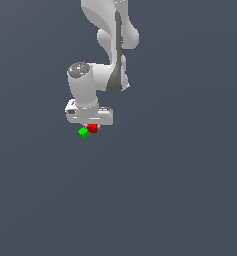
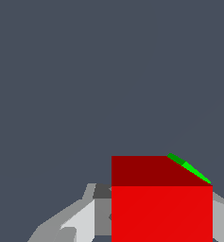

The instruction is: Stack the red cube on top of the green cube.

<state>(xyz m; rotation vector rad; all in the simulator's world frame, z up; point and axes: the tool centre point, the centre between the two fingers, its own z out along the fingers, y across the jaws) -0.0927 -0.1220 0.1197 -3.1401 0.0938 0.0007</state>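
Red cube (image 2: 161, 212) sits clamped between fingers (image 2: 80, 222), hiding most of green cube (image 2: 189, 168) from wrist view.

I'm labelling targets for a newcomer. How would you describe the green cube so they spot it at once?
Find the white arm's gripper on the plain grey floor. Just below it sit two tiny cubes side by side; the green cube is the one toward the exterior view's left, slightly lower. Its bright green colour separates it from the same-sized red cube.
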